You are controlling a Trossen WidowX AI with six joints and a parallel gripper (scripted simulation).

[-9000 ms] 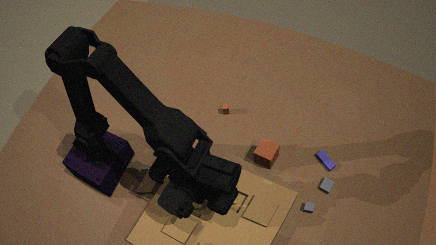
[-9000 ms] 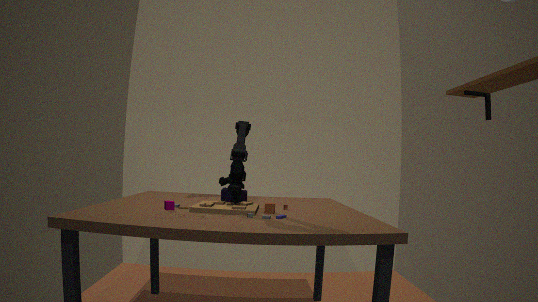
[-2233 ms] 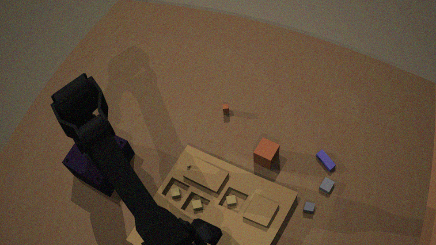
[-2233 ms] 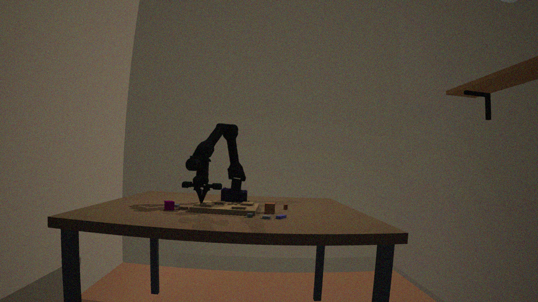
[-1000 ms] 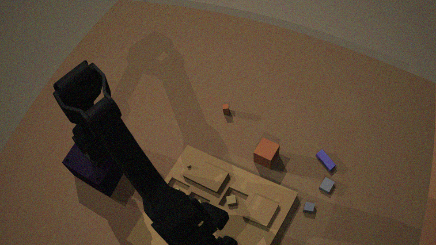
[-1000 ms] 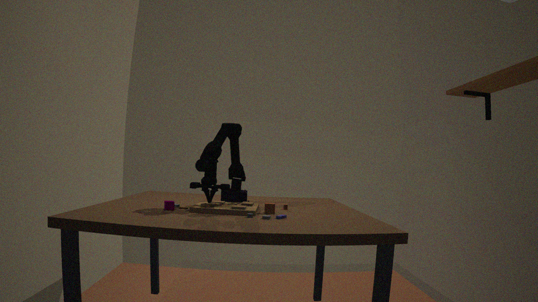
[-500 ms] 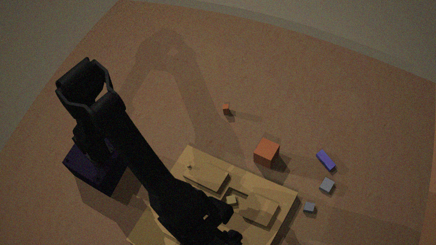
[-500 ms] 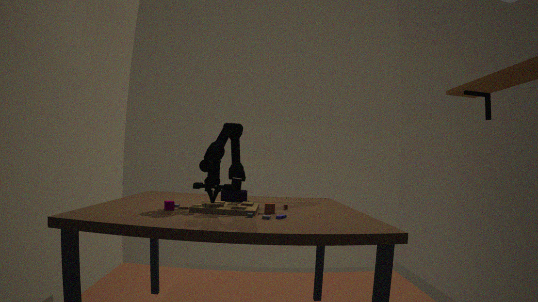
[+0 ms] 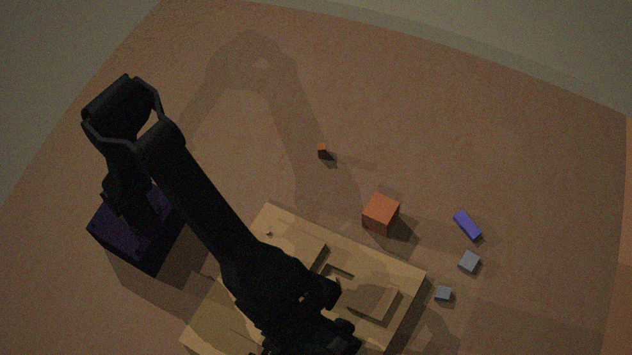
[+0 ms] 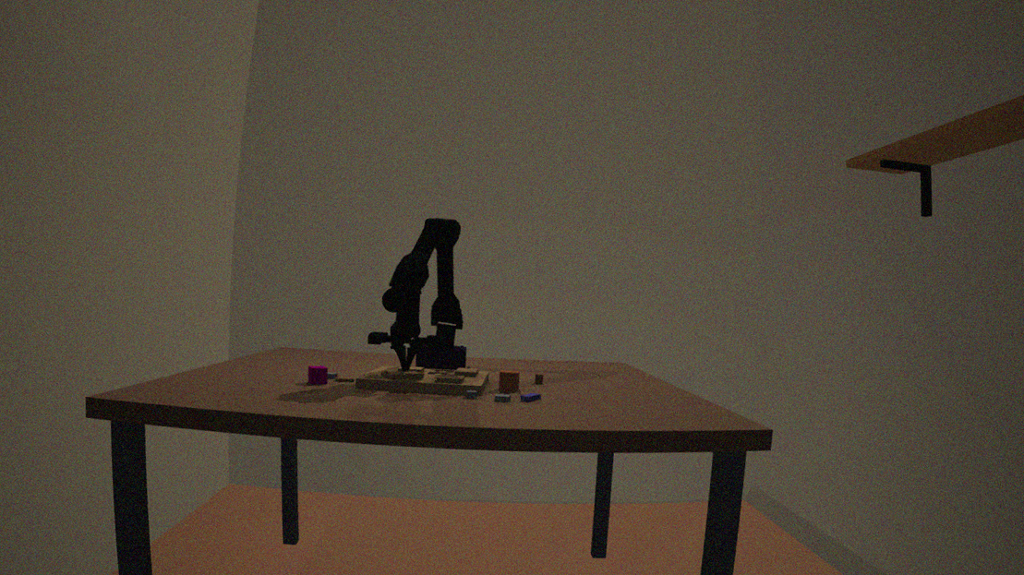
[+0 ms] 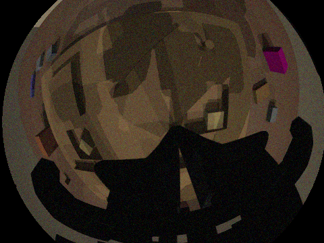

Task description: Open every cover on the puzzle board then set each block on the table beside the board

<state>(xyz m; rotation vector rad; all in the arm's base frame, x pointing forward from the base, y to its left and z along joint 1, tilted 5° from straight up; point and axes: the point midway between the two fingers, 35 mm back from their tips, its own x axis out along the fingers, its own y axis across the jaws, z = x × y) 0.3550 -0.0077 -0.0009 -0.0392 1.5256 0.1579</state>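
The tan puzzle board (image 9: 405, 272) (image 10: 417, 386) (image 11: 129, 146) lies under the arm. My gripper (image 10: 405, 368) (image 11: 175, 130) is shut and empty, its tips low at the board; in the top view the arm hides them. A pale yellow block (image 11: 215, 120) sits in an uncovered well just right of the tips in the wrist view. Another yellow block (image 11: 85, 146) sits in a well at the left. Two raised covers (image 9: 311, 250) (image 9: 376, 303) show in the top view. A round knob (image 11: 209, 44) stands on the shaded board beyond the tips. Other wells are hidden by the arm.
An orange cube (image 9: 380, 213) (image 10: 509, 381), a small orange block (image 9: 322, 150), a blue-violet bar (image 9: 467, 225) and two grey blocks (image 9: 469, 261) (image 9: 443, 293) lie on one side. A magenta block (image 10: 317, 375) (image 11: 275, 60), a tan piece (image 11: 261, 92) and a grey block (image 11: 273, 114) lie on the other.
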